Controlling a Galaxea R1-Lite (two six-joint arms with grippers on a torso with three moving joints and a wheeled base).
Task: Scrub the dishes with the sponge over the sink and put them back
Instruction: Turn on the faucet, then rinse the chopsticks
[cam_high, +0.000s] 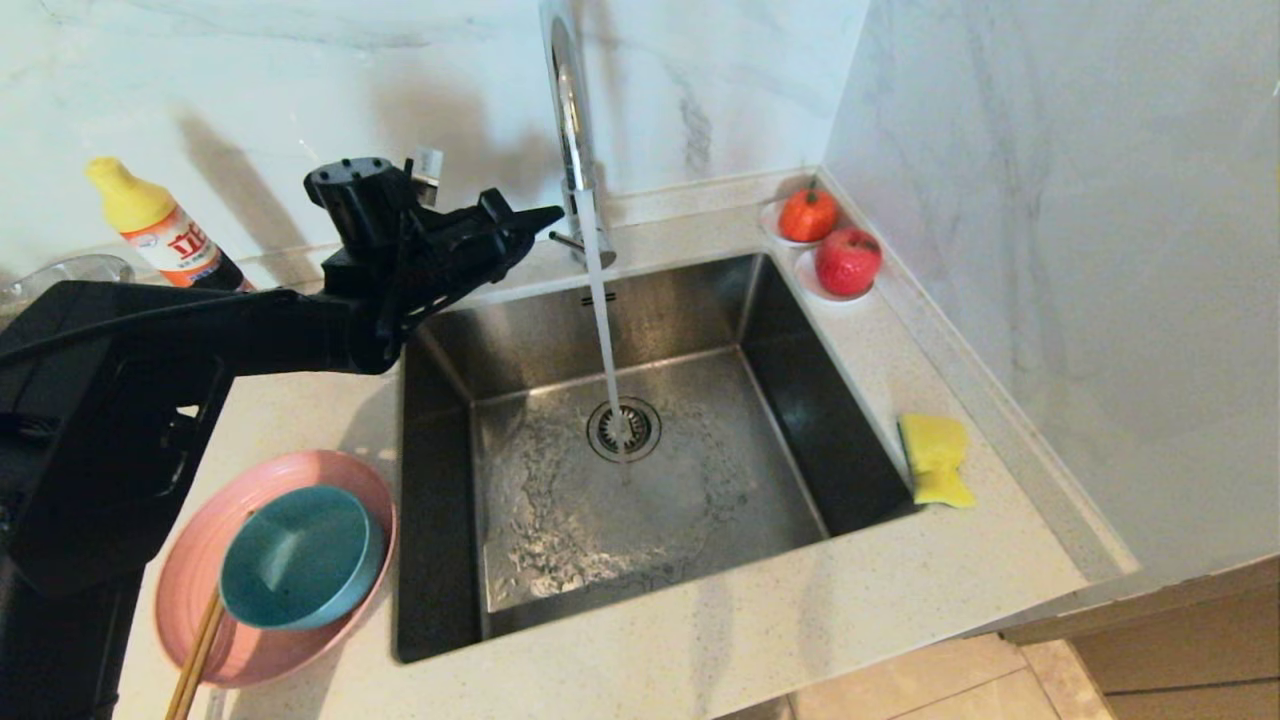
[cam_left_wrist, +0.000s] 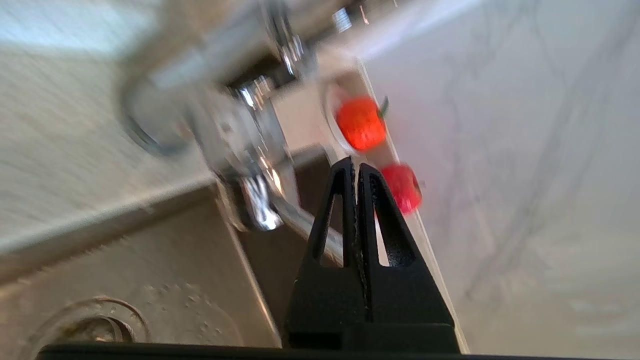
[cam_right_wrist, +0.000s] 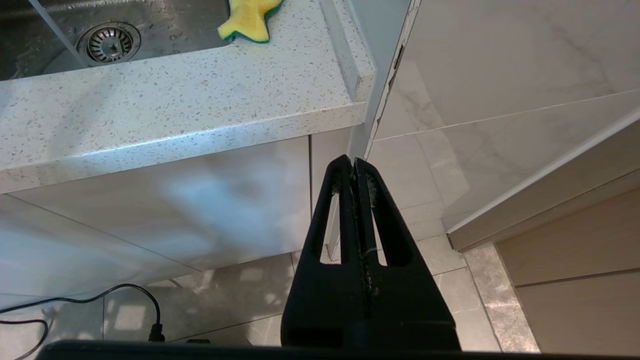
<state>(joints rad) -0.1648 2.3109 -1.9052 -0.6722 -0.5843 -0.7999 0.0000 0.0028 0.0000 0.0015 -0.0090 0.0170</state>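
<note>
A: Nearest you, bowl (cam_high: 300, 556) sits in plate (cam_high: 240, 600), left of sink (cam_high: 640, 440).
B: Your left gripper (cam_high: 545, 215)?
A: Pressed closed, empty, beside tap (cam_high: 572, 120); water runs. Right gripper (cam_right_wrist: 354, 162) closed, low before the cabinet.
B: Sponge (cam_high: 936, 458)?
A: Counter, right of sink.

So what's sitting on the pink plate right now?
On the pink plate sits the teal bowl, which looks empty, with wooden chopsticks leaning across the plate's near rim. The bowl covers the plate's middle, so anything beneath it cannot be seen.
</note>
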